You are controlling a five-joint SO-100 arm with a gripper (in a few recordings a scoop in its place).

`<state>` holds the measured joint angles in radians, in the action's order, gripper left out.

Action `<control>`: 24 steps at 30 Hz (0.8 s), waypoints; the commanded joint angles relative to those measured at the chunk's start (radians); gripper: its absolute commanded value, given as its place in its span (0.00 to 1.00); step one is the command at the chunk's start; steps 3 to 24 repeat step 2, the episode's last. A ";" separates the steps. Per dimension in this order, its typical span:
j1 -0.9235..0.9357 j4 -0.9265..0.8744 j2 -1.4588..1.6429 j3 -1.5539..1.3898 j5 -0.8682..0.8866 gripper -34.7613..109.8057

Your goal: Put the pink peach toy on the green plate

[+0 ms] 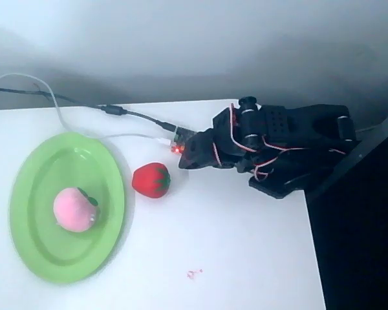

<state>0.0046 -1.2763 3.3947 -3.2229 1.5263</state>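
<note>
the pink peach toy [75, 208] lies inside the green plate [35, 174], a little below the plate's middle in the overhead view, with its small green leaf pointing right. by the look of it the placing itself is done, so the step in hand is most likely just getting the arm clear and settled. the arm is folded up at the right of the white desk [233, 258], and its tool [189, 157] points left toward the red strawberry toy [150, 179], near it but apart from it. the tool is dark and seen end-on, so i cannot tell how far its jaws stand apart; nothing seems to be held in it.

to finish well, keep the arm folded and low on its own side (the strawberry sits just beside the plate's right rim, and a nudge could roll it into the plate). avoid sweeping over the cables [126, 115] running along the desk's back edge. the peach is soft and round, so any bump to the plate might shift it.
</note>
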 commanded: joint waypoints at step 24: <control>-0.011 -0.014 0.021 -0.054 0.002 0.24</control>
